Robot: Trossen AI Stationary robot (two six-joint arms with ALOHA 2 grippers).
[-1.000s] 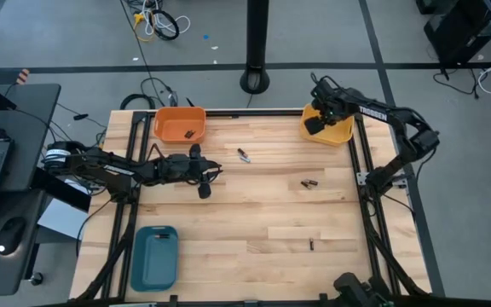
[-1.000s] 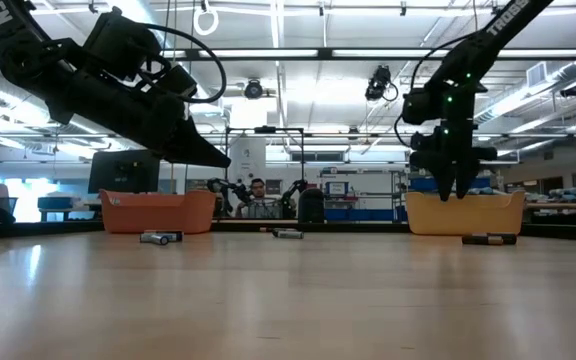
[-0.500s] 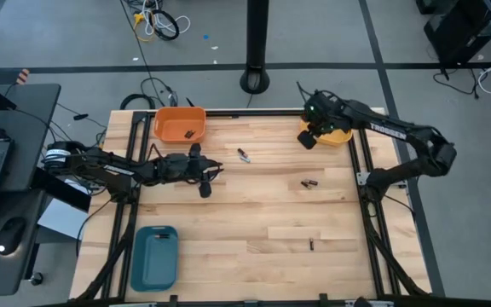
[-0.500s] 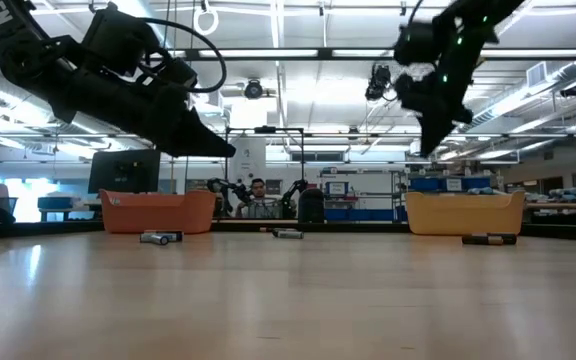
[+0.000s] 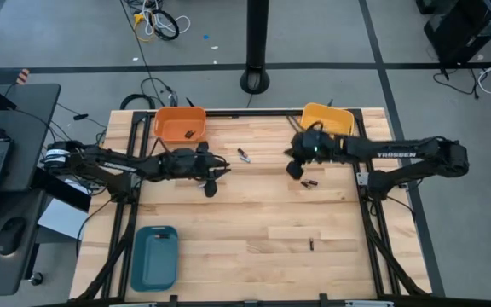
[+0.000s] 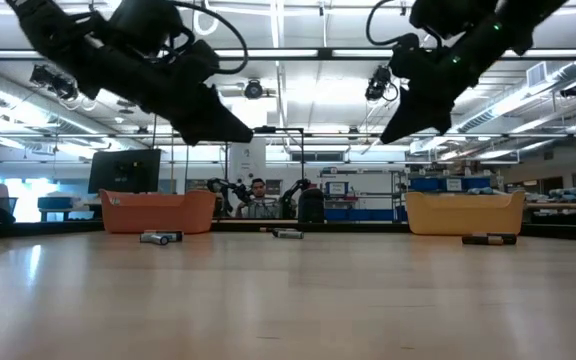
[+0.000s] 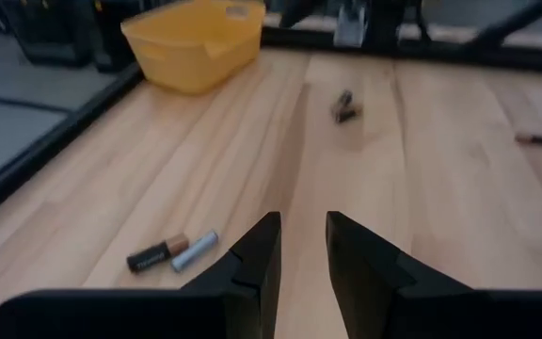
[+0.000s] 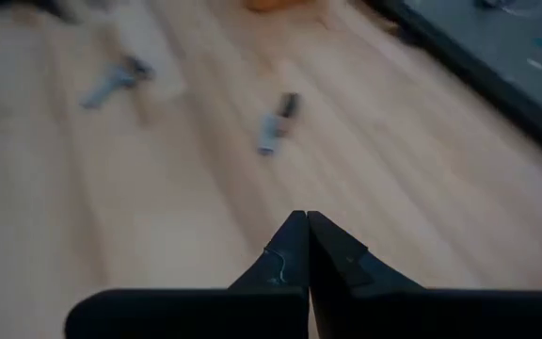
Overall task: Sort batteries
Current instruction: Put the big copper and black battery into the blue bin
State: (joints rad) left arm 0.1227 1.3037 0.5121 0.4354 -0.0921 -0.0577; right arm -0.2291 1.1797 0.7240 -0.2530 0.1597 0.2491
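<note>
Batteries lie loose on the wooden table: a pair (image 5: 243,155) at the far middle, a pair (image 5: 309,182) to the right, and one (image 5: 310,245) nearer the front. More batteries (image 5: 188,134) rest in the orange tray (image 5: 177,122). My left gripper (image 5: 211,188) hangs above the table left of centre. Its fingers (image 7: 299,247) stand open with nothing between them. My right gripper (image 5: 294,171) hangs high over the table, just left of the right-hand pair. It is shut and empty (image 8: 307,218), pointing toward the far-middle pair (image 8: 276,122).
A yellow tray (image 5: 326,116) stands at the far right and a teal tray (image 5: 154,256) at the near left. In the low view both grippers (image 6: 243,135) (image 6: 388,138) are well above the tabletop. Bare wood lies between the trays.
My right gripper has swung from above the yellow tray toward the table's left and near side. It has tipped from pointing down to slanting. My left gripper has shifted slightly toward the table's right edge and risen a little.
</note>
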